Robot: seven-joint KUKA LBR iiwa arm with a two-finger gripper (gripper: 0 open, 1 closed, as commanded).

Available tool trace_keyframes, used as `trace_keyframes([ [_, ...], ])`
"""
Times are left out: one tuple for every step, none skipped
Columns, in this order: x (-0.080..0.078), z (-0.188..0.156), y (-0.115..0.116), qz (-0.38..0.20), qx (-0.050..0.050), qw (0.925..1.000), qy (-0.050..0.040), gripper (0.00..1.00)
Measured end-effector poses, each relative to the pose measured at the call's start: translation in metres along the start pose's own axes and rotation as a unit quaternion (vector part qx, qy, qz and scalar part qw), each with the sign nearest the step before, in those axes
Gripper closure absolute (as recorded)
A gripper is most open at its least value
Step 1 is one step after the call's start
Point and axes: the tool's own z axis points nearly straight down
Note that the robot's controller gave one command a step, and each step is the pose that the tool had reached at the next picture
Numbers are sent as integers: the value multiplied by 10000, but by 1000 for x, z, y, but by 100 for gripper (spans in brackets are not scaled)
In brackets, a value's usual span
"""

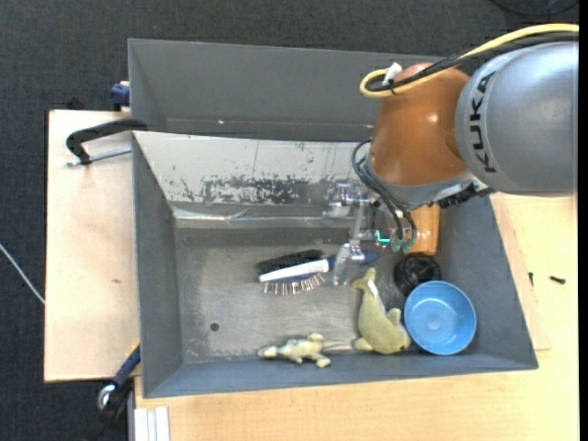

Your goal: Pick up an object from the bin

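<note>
My gripper (353, 266) hangs low in the bin, right of its middle, fingers pointing down. Its tips stand at the right end of a black and white brush (292, 271) that lies bristles down on the floor. Just below and right of the tips lies a pale green soft toy animal (377, 324). A small black round thing (416, 270) sits to the right of the gripper. Whether anything is between the fingers is not visible.
A blue bowl (440, 317) rests in the front right corner. A yellowish toy lizard (296, 349) lies along the front wall. An orange-brown block (425, 229) leans by the right wall under the arm. The left third of the floor is bare metal.
</note>
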Motion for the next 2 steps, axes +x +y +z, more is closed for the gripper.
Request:
trace_keyframes([
  [17, 70, 32, -2504, 19, 9681, -79, 0],
  [15, 68, 32, -2497, 16, 9682, -116, 100],
])
